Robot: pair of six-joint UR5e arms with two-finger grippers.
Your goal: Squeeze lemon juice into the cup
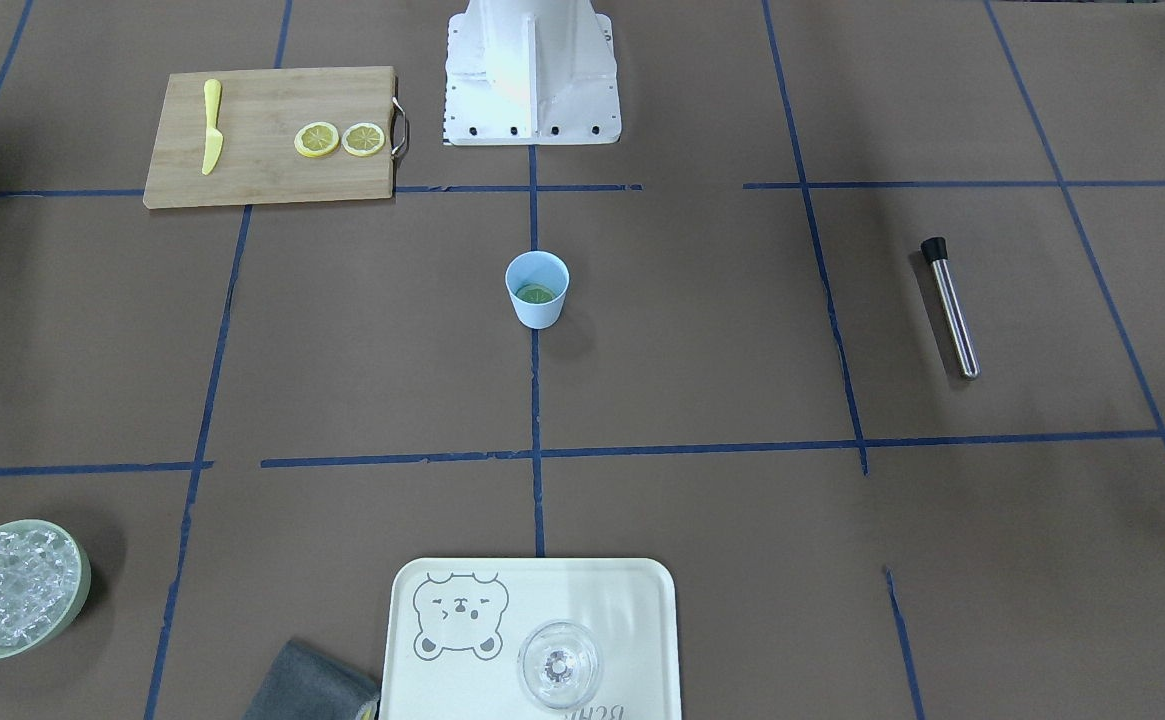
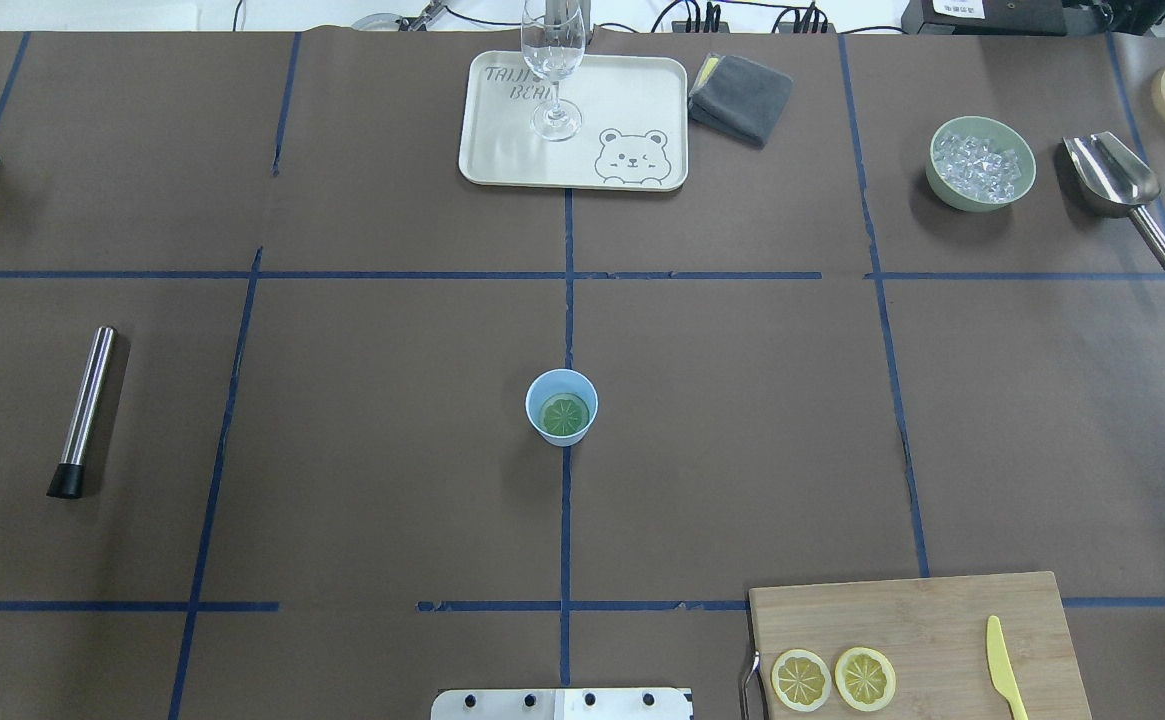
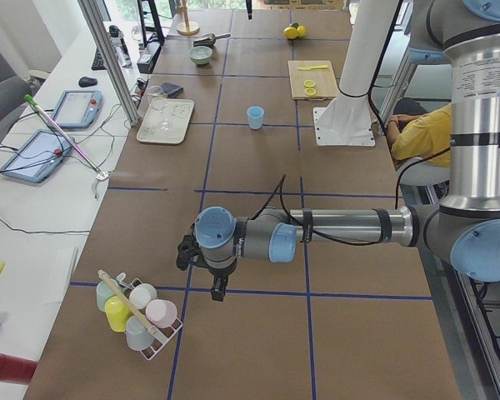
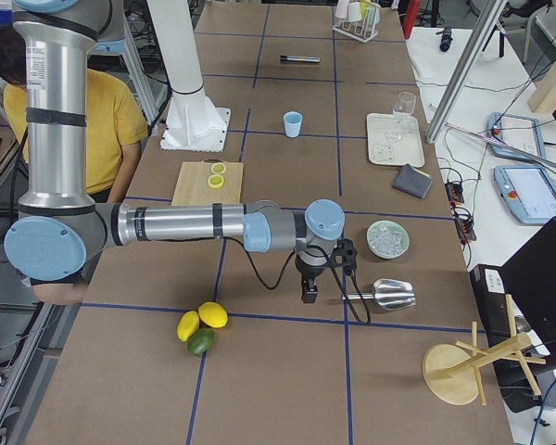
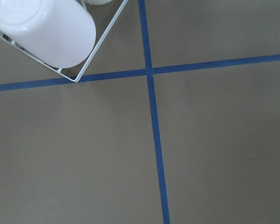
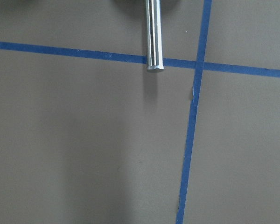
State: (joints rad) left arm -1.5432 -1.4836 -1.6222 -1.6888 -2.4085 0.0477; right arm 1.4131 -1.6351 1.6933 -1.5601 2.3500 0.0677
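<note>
The light-blue cup (image 2: 562,395) stands upright at the table's middle, on a blue tape line; it also shows in the front view (image 1: 537,300). A round slice (image 2: 564,414) lies flat inside it and looks greenish. Two lemon slices (image 2: 801,679) (image 2: 864,677) lie side by side on the cutting board (image 2: 922,610). Neither gripper shows in the overhead or front view. My left gripper (image 3: 218,292) hangs over the table's left end near a cup rack. My right gripper (image 4: 309,295) hangs over the right end near a scoop. I cannot tell whether either is open.
A yellow knife (image 2: 1004,680) lies on the board. A steel muddler (image 2: 85,408) lies at the left. A tray (image 2: 632,100) with a clear glass (image 2: 552,70), a grey cloth (image 2: 740,97), an ice bowl (image 2: 980,165) and a scoop (image 2: 1117,185) line the far edge.
</note>
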